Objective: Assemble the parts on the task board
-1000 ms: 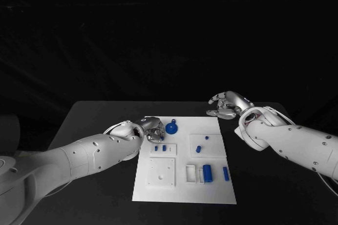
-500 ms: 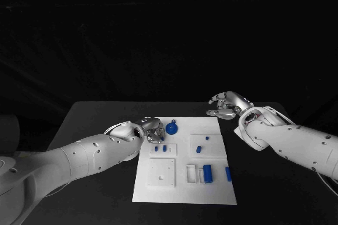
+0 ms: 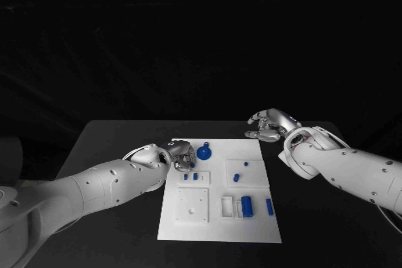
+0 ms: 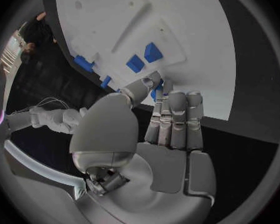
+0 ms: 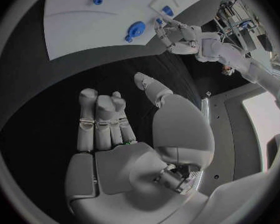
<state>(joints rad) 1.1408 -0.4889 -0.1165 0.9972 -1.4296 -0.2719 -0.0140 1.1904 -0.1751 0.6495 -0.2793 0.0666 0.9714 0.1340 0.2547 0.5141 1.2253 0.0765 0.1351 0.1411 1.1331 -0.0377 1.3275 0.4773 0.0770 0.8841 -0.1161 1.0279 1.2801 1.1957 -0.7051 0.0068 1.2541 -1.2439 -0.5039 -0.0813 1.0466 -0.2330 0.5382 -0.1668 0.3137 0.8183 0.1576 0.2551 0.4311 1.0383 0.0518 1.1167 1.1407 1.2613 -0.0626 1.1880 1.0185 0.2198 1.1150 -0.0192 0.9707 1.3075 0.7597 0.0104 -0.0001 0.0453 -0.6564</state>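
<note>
Head view. Task board (image 3: 219, 215): white plate at centre of the dark surface (image 3: 109, 140), long axis running 12–6 o'clock.

Left hand (image 3: 178, 154): at the board's 10 o'clock corner, over its left edge. Wrist view shows the fingers (image 4: 177, 119) lying side by side, thumb bent in toward them, with a small blue bit (image 4: 156, 92) at the fingertips; cannot tell whether it is pinched or merely lies behind them, so grasp undetermined.

Right hand (image 3: 269, 125): off the board, near its 1 o'clock corner, above the surface. Fingers loosely bent, part open, holding nothing (wrist view: palm (image 5: 124, 159) bare).

Parts: round blue piece w/ tab (image 3: 205, 153) at 11 o'clock on the board, just beside the left hand; two small blue pegs (image 3: 190, 177) in a raised white block below the hand; small blue stud (image 3: 246, 163) and short blue piece (image 3: 236, 177) toward 2 o'clock; blue cylinder (image 3: 247, 206) and slim blue bar (image 3: 269, 206) at 4 o'clock, side by side, beside a white holder (image 3: 227, 206). White square block (image 3: 191, 205) at 7 o'clock.
</note>
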